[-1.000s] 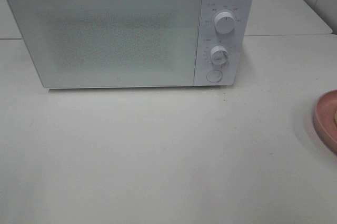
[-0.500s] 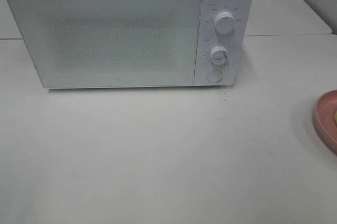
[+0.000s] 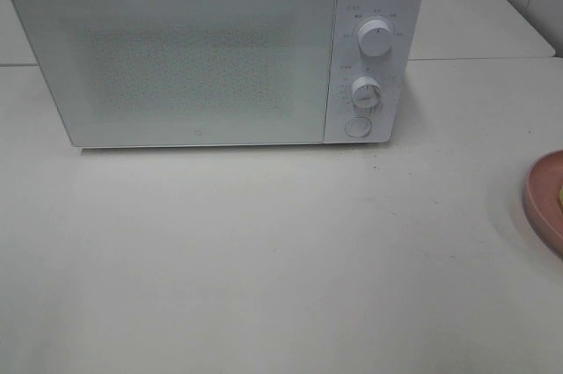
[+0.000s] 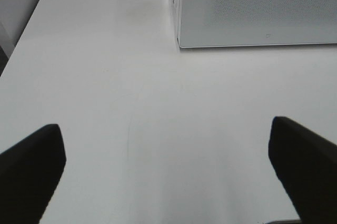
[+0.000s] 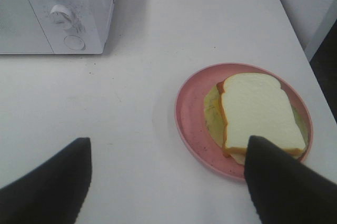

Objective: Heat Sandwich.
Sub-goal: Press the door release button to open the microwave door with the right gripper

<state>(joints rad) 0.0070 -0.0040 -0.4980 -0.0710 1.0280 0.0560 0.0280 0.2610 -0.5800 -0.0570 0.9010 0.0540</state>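
Note:
The sandwich [image 5: 258, 113], a slice of pale bread over a yellowish layer, lies on a round pink plate [image 5: 192, 108]. My right gripper [image 5: 168, 155] hangs open just short of the plate, and one dark finger [image 5: 279, 182] overlaps the plate's near rim. The white microwave [image 3: 202, 48] stands at the back of the table with its door closed. My left gripper [image 4: 166, 129] is open over bare table, near the microwave's [image 4: 253, 8] front left corner. In the exterior high view only the plate's rim [image 3: 544, 198] shows at the right edge, and neither arm shows.
The microwave's control panel has two knobs [image 3: 376, 40] and a round button [image 3: 357, 127]. A second white table [image 3: 475, 13] adjoins behind. The table's right edge [image 5: 310, 71] runs close beside the plate.

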